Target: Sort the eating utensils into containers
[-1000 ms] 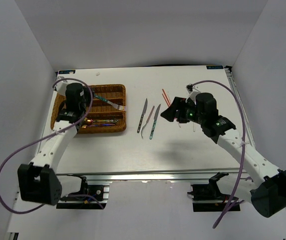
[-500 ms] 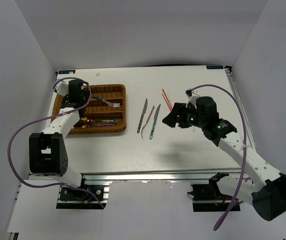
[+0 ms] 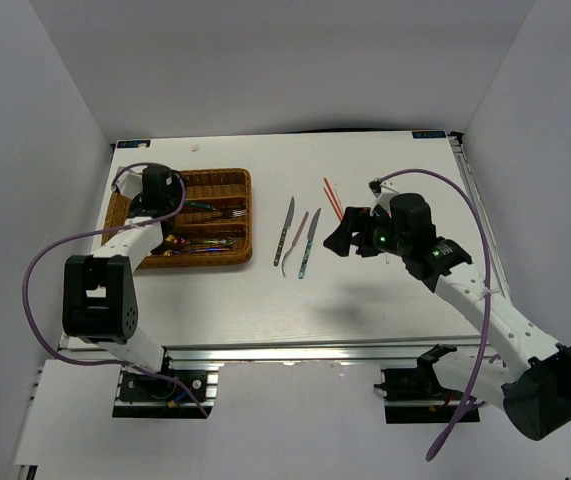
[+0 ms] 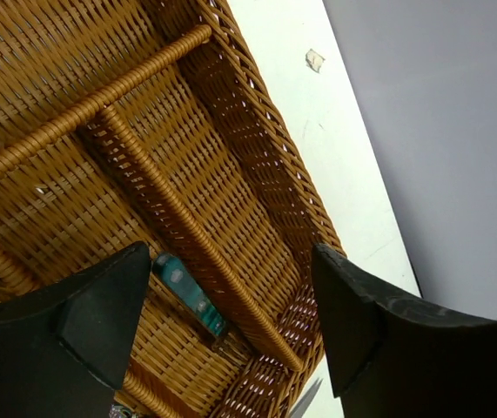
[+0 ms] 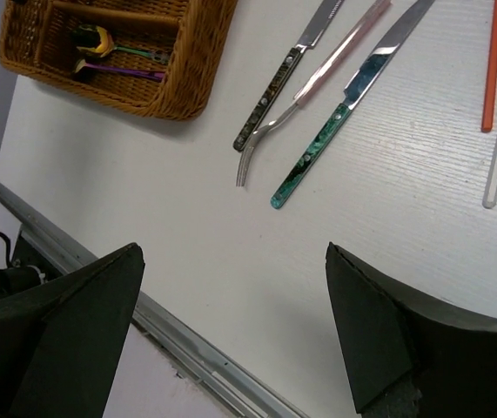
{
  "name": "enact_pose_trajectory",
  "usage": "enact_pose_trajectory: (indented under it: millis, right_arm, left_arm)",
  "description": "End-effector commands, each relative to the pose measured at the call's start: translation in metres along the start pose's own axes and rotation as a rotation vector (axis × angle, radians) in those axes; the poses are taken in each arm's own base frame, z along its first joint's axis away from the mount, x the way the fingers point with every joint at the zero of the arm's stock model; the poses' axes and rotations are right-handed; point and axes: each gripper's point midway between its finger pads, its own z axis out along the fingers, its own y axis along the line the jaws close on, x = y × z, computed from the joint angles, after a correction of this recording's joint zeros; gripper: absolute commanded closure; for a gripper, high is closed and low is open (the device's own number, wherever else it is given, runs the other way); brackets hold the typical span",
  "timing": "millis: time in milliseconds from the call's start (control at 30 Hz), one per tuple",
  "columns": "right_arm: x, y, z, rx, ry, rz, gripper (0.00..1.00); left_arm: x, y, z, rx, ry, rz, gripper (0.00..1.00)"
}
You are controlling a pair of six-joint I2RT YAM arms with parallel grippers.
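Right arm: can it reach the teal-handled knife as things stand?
Likely yes. The right hand hangs open over the table with nothing between it and the teal-handled knife, which lies flat in the open. The pink-handled utensil lies close beside it, so the pinch may be tight.

Red-orange chopsticks [image 5: 493, 70] run off the right wrist view's top.

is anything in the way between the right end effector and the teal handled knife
Nothing visible does. The open right end effector looks straight at the teal handled knife, with only bare table between them.
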Motion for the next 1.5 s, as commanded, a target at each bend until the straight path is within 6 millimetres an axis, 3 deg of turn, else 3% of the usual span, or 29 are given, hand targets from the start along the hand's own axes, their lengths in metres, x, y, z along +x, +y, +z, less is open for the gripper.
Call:
enact_pose_trajectory:
  millis: [0,33,67,100,267,300,400,533,667,733,767,833,867,900,1000,1200,1300,1333,1433,1467]
  right_arm:
    - [0.002,-0.015,0.009,0.061,-0.005,0.01,0.1]
    - [0.003,-0.02,0.011,0.087,0.002,0.02,0.11]
    - [0.01,-0.036,0.017,0.16,0.029,0.038,0.11]
    - [0.008,-0.04,0.02,0.188,0.036,0.046,0.11]
    - [0.015,-0.077,0.04,0.391,0.061,0.112,0.11]
    - [0.013,-0.077,0.044,0.404,0.051,0.114,0.11]
    - [0.022,-0.083,0.059,0.468,0.081,0.131,0.11]
    - [0.027,-0.078,0.082,0.551,0.105,0.124,0.11]
    - [0.028,-0.085,0.102,0.696,0.069,0.153,0.11]
    - [0.032,-0.077,0.111,0.703,0.054,0.166,0.11]
    - [0.033,-0.077,0.119,0.714,0.051,0.161,0.13]
    - [0.036,-0.07,0.126,0.723,0.048,0.156,0.14]
    - [0.042,-0.075,0.129,0.761,0.063,0.146,0.14]
    - [0.038,-0.065,0.134,0.745,0.054,0.142,0.15]
    - [0.038,-0.056,0.149,0.717,0.055,0.148,0.19]
    - [0.033,-0.051,0.174,0.711,0.034,0.157,0.28]
    - [0.027,-0.051,0.19,0.729,0.034,0.145,0.36]
    - [0.021,-0.05,0.199,0.733,0.026,0.143,0.43]
    - [0.028,-0.058,0.207,0.779,0.057,0.128,0.46]
    - [0.02,-0.055,0.209,0.781,0.039,0.14,0.48]
  left_arm:
    - [-0.019,-0.018,-0.006,-0.002,-0.021,0.027,0.16]
    - [-0.021,-0.017,-0.007,-0.016,-0.022,0.043,0.13]
    - [-0.021,-0.012,-0.011,-0.046,-0.009,0.064,0.02]
    - [-0.031,-0.019,-0.014,-0.052,-0.033,0.072,0.02]
    - [-0.056,-0.009,-0.039,-0.16,-0.068,0.177,0.02]
    - [-0.068,-0.011,-0.042,-0.179,-0.104,0.201,0.02]
    - [-0.079,0.0,-0.053,-0.25,-0.113,0.268,0.02]
    - [-0.097,-0.008,-0.079,-0.22,-0.132,0.339,0.02]
    - [-0.085,-0.005,-0.103,-0.141,-0.038,0.439,0.02]
    - [-0.077,0.001,-0.112,-0.111,0.005,0.5,0.02]
    - [-0.068,0.009,-0.119,-0.083,0.041,0.517,0.02]
    - [-0.062,0.022,-0.127,-0.077,0.059,0.557,0.02]
    - [-0.065,0.024,-0.137,-0.053,0.047,0.561,0.02]
    - [-0.056,0.04,-0.137,-0.065,0.07,0.592,0.02]
    - [-0.047,0.056,-0.149,-0.026,0.085,0.644,0.02]
    - [-0.037,0.073,-0.157,0.021,0.08,0.663,0.02]
    - [-0.029,0.068,-0.158,0.06,0.109,0.662,0.02]
    - [-0.027,0.069,-0.157,0.062,0.116,0.664,0.02]
    - [-0.024,0.07,-0.156,0.057,0.132,0.676,0.02]
    - [-0.022,0.07,-0.156,0.062,0.14,0.678,0.02]
